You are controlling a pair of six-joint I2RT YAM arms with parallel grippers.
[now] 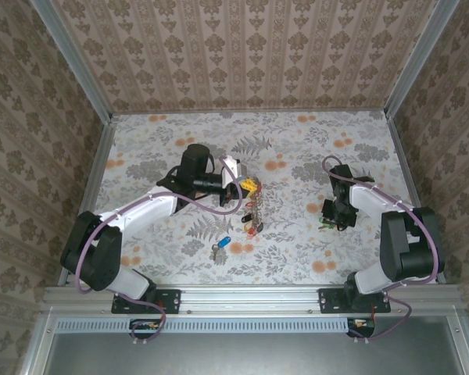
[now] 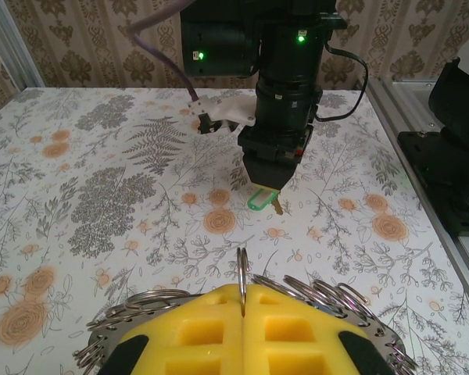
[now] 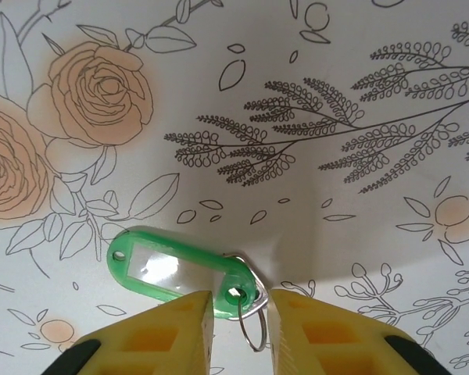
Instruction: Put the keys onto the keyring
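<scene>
My left gripper [image 1: 239,191] is shut on the keyring [image 1: 252,206], a thin wire ring [image 2: 241,269] standing edge-on between the yellow fingers [image 2: 195,328], with several smaller rings fanning out on both sides. Red, yellow and black tags hang from it in the top view. A blue-headed key [image 1: 223,242] lies on the table near the front, apart from both grippers. My right gripper [image 1: 327,216] is low over a green tag [image 3: 176,269] lying flat. Its fingertips [image 3: 195,320] stand slightly apart, astride the tag's eyelet end and its small split ring [image 3: 254,326].
The floral tabletop [image 1: 297,148] is bounded by patterned walls and metal rails. In the left wrist view the right arm [image 2: 285,101] hangs straight ahead over the green tag [image 2: 259,200], with a brass key tip beside it.
</scene>
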